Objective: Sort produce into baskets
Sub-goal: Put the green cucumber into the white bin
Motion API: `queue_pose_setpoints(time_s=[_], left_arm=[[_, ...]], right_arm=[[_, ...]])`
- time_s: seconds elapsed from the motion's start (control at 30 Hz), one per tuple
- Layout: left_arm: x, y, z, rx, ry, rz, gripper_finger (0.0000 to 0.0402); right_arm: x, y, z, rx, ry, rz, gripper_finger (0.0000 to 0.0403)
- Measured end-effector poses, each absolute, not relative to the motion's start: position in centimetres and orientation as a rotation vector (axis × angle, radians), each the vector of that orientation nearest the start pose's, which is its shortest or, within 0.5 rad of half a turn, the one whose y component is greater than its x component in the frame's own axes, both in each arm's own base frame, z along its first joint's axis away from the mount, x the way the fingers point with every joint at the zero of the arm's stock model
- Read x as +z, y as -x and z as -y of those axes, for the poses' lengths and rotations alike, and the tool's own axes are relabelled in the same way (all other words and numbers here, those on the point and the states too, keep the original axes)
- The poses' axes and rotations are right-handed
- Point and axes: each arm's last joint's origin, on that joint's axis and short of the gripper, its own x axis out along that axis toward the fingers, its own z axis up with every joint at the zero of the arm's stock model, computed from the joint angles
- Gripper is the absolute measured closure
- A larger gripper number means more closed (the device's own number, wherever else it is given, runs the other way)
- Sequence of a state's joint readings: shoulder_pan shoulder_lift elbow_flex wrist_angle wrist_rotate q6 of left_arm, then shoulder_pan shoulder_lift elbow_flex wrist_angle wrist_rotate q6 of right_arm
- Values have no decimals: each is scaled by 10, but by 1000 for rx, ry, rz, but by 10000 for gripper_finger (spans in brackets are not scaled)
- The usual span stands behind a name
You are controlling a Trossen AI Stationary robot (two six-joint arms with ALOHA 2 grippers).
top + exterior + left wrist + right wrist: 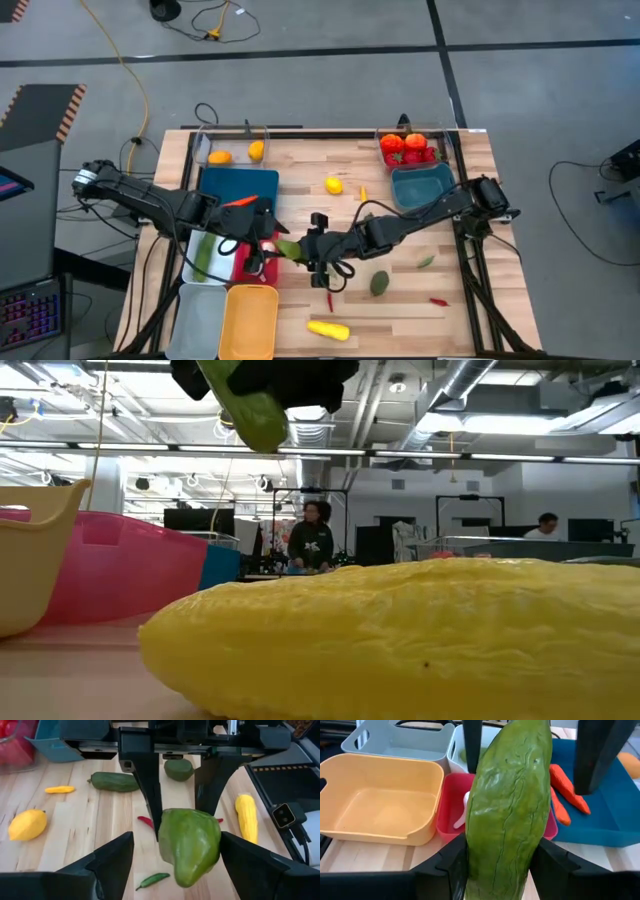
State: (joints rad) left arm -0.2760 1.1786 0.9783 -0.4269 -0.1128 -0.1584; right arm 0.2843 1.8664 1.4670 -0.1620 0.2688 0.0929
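My right gripper (306,250) is shut on a green cucumber (288,250), held above the table beside the red basket (255,264). My left gripper (266,244) is open. In the left wrist view its fingers (116,860) stand on either side of the cucumber's free end (190,845) with a gap on the left side only. The low view shows the cucumber (250,405) high up. Carrots (565,785) lie in the dark blue basket (238,185). Another cucumber lies in the white basket (205,255). My right gripper pinches the cucumber's two sides (475,860) between its two fingers (451,866), at the part nearest the right arm. The fingers come slanting down from the table's right and lie along the cucumber. The cucumber is lifted clear and points toward my left gripper.
Yellow (250,320) and pale grey-blue (197,318) baskets stand at the near left. A teal basket (422,185) and a clear one with tomatoes (412,148) stand far right. A lemon (333,185), avocado (380,283), chillies (438,301) and yellow squash (328,329) lie loose.
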Motion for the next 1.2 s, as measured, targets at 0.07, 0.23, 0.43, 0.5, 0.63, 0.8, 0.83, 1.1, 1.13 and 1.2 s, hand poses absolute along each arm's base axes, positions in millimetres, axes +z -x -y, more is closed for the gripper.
queue_pose_setpoints(time_s=[0.07,0.23,0.43,0.5,0.63,0.8,0.83,1.1,1.13,1.2], left_arm=[[301,-241,65,-107,32,-627,137],[301,-241,65,-107,32,-628,182],[301,-241,64,-103,32,-629,237],[300,-241,64,-102,32,-629,246],[301,-241,64,-103,32,-629,245],[301,-241,64,-103,32,-628,238],[301,-241,64,-103,32,-628,238],[300,-241,64,-98,30,-633,237],[300,-240,64,-98,30,-634,237],[300,-240,64,-97,29,-637,237]], right_arm=[[266,-413,-110,-17,56,-527,200],[267,-415,-104,-32,47,-516,200],[268,-416,-100,-34,42,-516,200],[267,-416,-99,-36,42,-517,200],[267,-416,-99,-35,41,-517,200],[267,-417,-99,-35,41,-517,193],[267,-417,-99,-36,41,-517,190],[267,-418,-92,-60,3,-519,141],[267,-418,-91,-62,3,-520,135],[267,-418,-90,-66,1,-525,126]])
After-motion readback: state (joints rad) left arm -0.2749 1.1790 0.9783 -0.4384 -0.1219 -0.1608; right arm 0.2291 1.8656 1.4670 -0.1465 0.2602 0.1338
